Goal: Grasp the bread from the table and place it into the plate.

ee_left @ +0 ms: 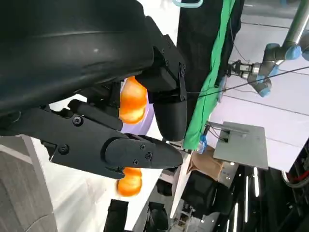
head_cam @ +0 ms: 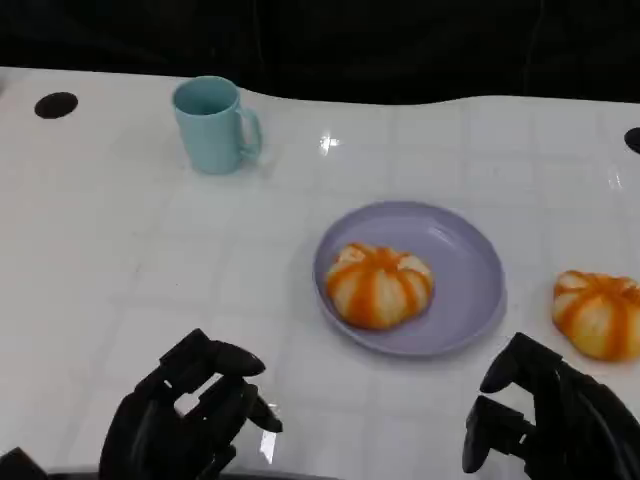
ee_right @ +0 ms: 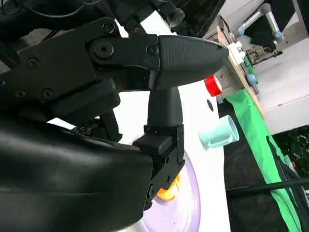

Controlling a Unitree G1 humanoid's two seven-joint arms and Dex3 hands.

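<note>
Item 1, my left hand (head_cam: 190,415): low over the near edge of the table (head_cam: 120,250), fingers (head_cam: 235,360) apart and loosely curved, nothing in them. In the left wrist view the same fingers (ee_left: 140,152) reach out with nothing between them.

Item 2, my right hand (head_cam: 545,420): at the near right edge, fingers nearly closed and holding nothing. It sits just short of the plate's near rim and of the loose bun.

Item 3, plate (head_cam: 470,265): lilac, round, flat on the table, ahead of my right hand and a little to its left, well to the right of my left hand. It also shows past the fingers in the right wrist view (ee_right: 186,208).

Item 4, bun (head_cam: 378,285): orange-striped, lying inside the plate on its left half, apart from both hands.

Item 5, second bun (head_cam: 598,313): same striping, on bare table just right of the plate, not touching it, directly ahead of my right hand and near it. This one is outside the plate.

Item 6, mug (head_cam: 212,125): pale teal, upright, handle to the right, far ahead of my left hand, well apart from the plate
</note>
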